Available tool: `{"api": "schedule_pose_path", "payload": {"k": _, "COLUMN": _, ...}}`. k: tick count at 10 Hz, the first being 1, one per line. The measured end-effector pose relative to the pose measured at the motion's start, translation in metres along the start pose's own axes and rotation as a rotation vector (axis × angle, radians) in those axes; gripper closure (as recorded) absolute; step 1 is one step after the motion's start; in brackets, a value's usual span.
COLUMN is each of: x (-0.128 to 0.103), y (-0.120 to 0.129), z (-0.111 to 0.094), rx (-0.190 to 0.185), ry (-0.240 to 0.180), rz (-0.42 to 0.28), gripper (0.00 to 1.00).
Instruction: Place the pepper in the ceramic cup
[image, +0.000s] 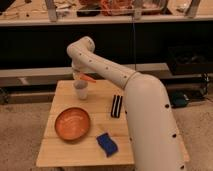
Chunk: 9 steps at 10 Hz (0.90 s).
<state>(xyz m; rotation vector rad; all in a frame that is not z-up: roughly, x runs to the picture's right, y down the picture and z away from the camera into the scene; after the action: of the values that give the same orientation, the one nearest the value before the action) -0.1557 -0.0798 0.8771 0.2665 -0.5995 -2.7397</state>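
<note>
Just above the cup (81, 92) we see the pepper (88, 78), lying roughly level, tip to the right, clear of the rim. Gripper (77, 75) sits at the pepper's left end, far-left over the table (75, 152); it is part open, not clamped on the pepper. Cup stands upright at the table's far-left part. Nearer us, an orange plate (72, 123) rests on the left half. Blue sponge (106, 143) lies near the front edge, right of the plate. Black striped object (116, 106) lies right of the cup, beside our white arm (145, 110).
</note>
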Motion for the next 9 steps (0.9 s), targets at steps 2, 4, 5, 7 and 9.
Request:
{"api": "schedule_pose_path", "payload": {"k": 2, "x": -0.0007, "y": 0.0013, "z": -0.0030, "rx": 0.005, "ry": 0.024, "rz": 0.007, "gripper": 0.55}}
{"api": "schedule_pose_path", "payload": {"k": 4, "x": -0.0016, "y": 0.0025, "z": -0.0051, "rx": 0.010, "ry": 0.039, "rz": 0.007, "gripper": 0.55}}
{"api": "schedule_pose_path", "payload": {"k": 5, "x": -0.0006, "y": 0.0022, "z": -0.0051, "rx": 0.013, "ry": 0.041, "rz": 0.004, "gripper": 0.52}}
{"api": "schedule_pose_path", "payload": {"k": 7, "x": 0.0014, "y": 0.0013, "z": -0.0037, "rx": 0.020, "ry": 0.041, "rz": 0.001, "gripper": 0.36}}
{"api": "schedule_pose_path", "payload": {"k": 9, "x": 0.0014, "y": 0.0019, "z": -0.0030, "rx": 0.024, "ry": 0.041, "rz": 0.002, "gripper": 0.23}}
